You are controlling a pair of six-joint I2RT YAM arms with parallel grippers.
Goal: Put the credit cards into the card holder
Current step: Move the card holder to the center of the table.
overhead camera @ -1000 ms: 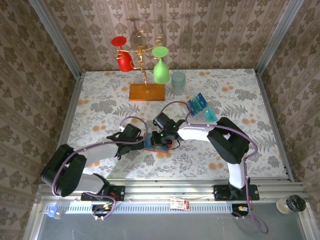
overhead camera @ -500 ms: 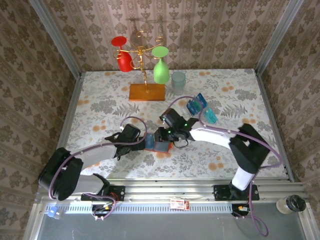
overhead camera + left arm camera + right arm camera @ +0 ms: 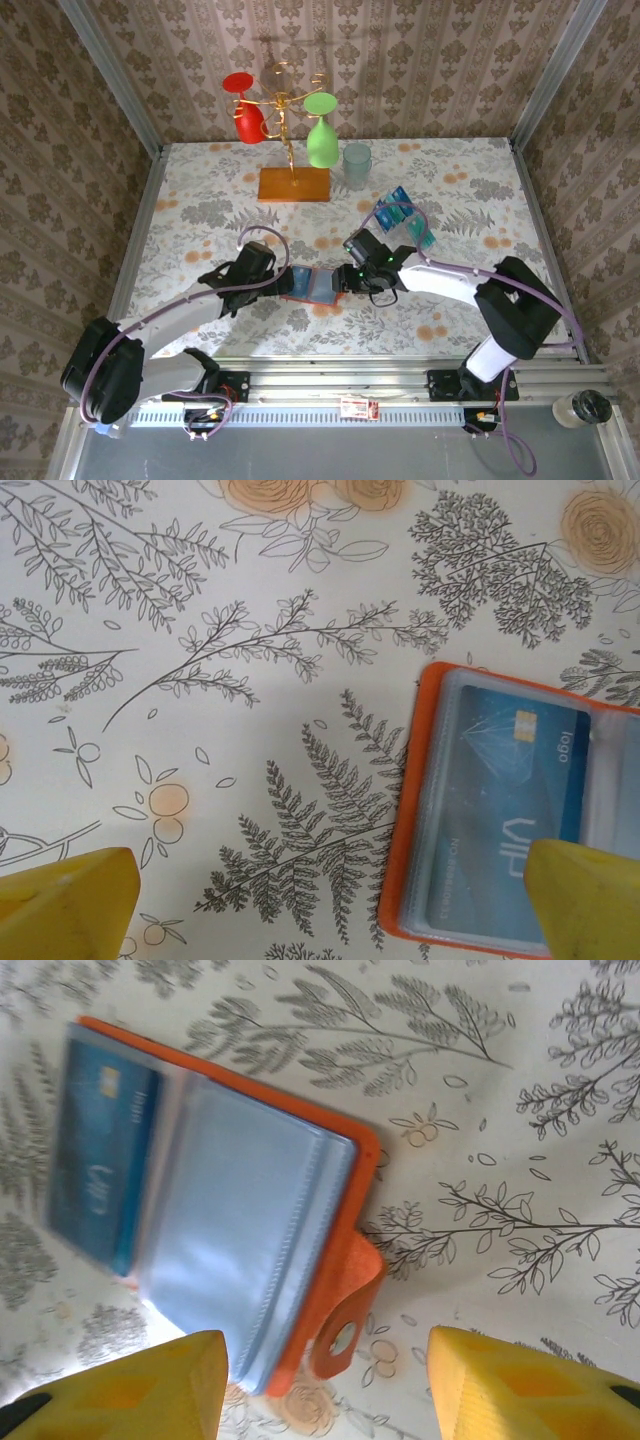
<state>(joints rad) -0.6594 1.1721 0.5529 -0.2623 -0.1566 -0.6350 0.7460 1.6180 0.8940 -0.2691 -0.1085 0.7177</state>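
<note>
The card holder [image 3: 312,285] lies open and flat on the table [image 3: 200,200], roughly central and toward the near edge, between the two hands. Its clear pockets face up. One blue card [image 3: 500,810] sits inside the pocket on the left arm's side. The snap tab [image 3: 345,1310] lies folded out on the table at the opposite end.

The left hand [image 3: 282,280] has its fingers spread wide and grips nothing; in its wrist view one fingertip [image 3: 590,900] overlaps the corner of the holder. The right hand [image 3: 350,278] is also spread and grips nothing, with the snap tab lying between its fingers.

The loose cards [image 3: 395,209] lie farther back and to the right, well apart from the holder, blue ones beside a teal one. The right arm's cable [image 3: 375,212] loops close by them.

At the back of the table stands a wooden stand [image 3: 294,183] carrying a red glass [image 3: 243,110] and a green glass [image 3: 320,135], with a clear cup [image 3: 357,165] just beside it
</note>
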